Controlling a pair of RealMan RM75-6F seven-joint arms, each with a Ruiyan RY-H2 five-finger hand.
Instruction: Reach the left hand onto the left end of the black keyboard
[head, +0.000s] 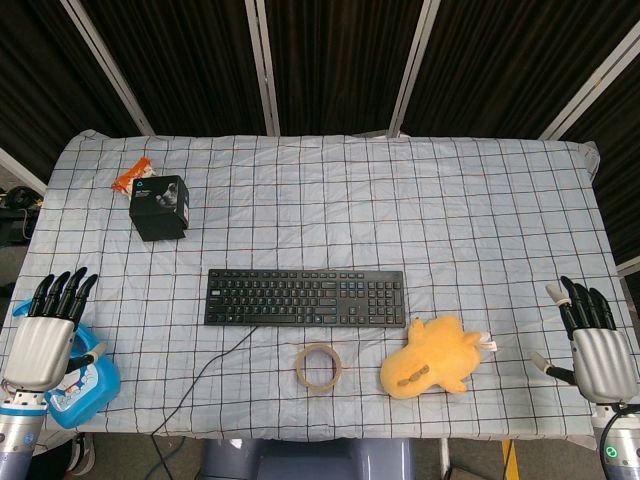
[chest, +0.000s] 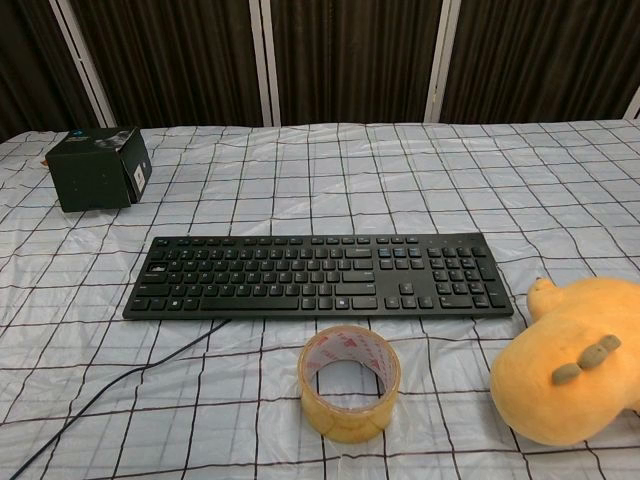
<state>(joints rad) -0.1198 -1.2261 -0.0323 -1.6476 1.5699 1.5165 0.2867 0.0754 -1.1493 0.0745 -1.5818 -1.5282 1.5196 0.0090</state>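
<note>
The black keyboard (head: 305, 297) lies flat across the middle of the checked tablecloth, also seen in the chest view as the keyboard (chest: 318, 276); its cable runs off toward the front left. My left hand (head: 45, 332) hovers at the table's front left edge, fingers straight and apart, holding nothing, well left of the keyboard's left end. At the front right edge my right hand (head: 595, 345) is likewise spread and empty. Neither hand shows in the chest view.
A black box (head: 160, 206) stands at the back left with an orange packet (head: 131, 174) behind it. A tape roll (head: 318, 366) and a yellow plush toy (head: 433, 358) lie in front of the keyboard. A blue object (head: 88, 378) sits under the left hand.
</note>
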